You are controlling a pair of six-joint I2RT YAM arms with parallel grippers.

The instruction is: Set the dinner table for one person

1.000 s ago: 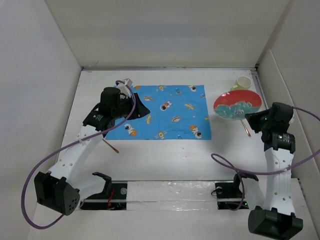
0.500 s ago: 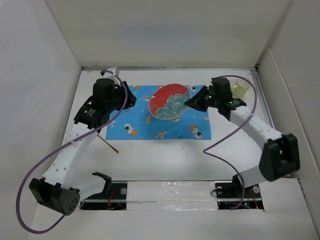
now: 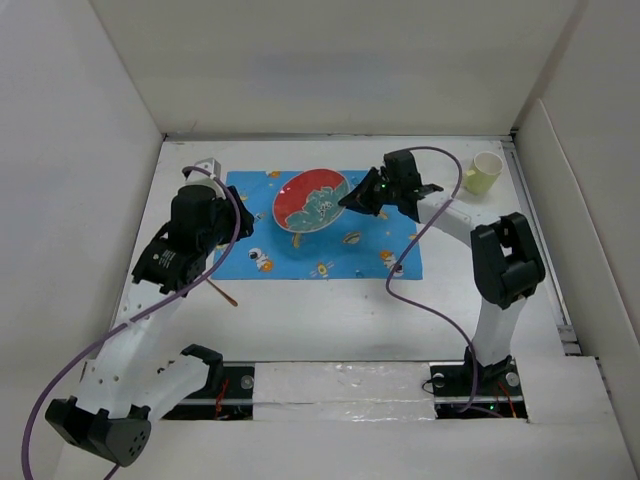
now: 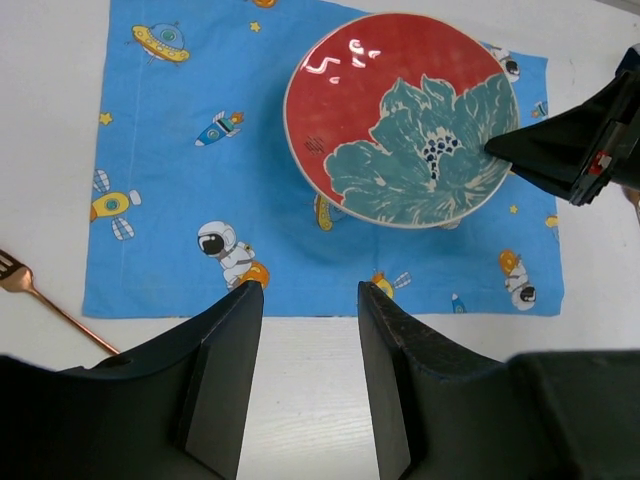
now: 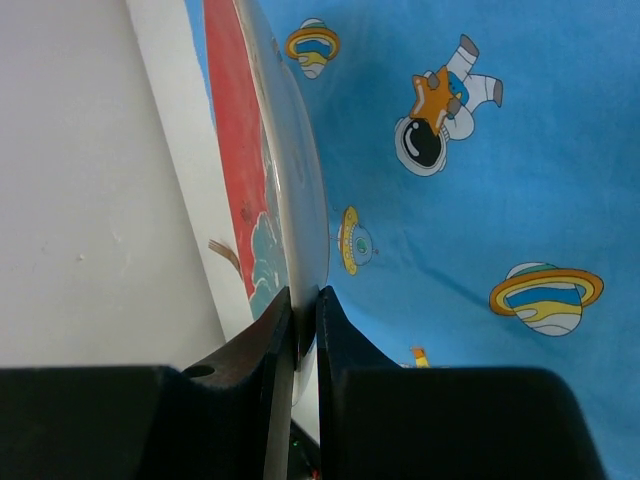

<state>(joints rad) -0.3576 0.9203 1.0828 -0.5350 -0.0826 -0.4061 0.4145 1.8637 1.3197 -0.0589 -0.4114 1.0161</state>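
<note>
A red plate with a teal flower hangs just over the left half of the blue cartoon placemat on the white dinner table. My right gripper is shut on the plate's right rim. In the right wrist view both fingers pinch the plate's edge at my right gripper, above the placemat. My left gripper is open and empty, raised over the placemat's near edge, with the plate beyond it. In the top view my left gripper sits by the cloth's left end.
A copper fork lies on the table left of the placemat's near corner, also in the left wrist view as the fork. A pale yellow cup stands at the back right. White upright panels wall the table.
My right arm has carried the plate from the table's right side leftward to over the placemat. My left arm has drawn back to the left, its gripper still over the cloth's left end.
</note>
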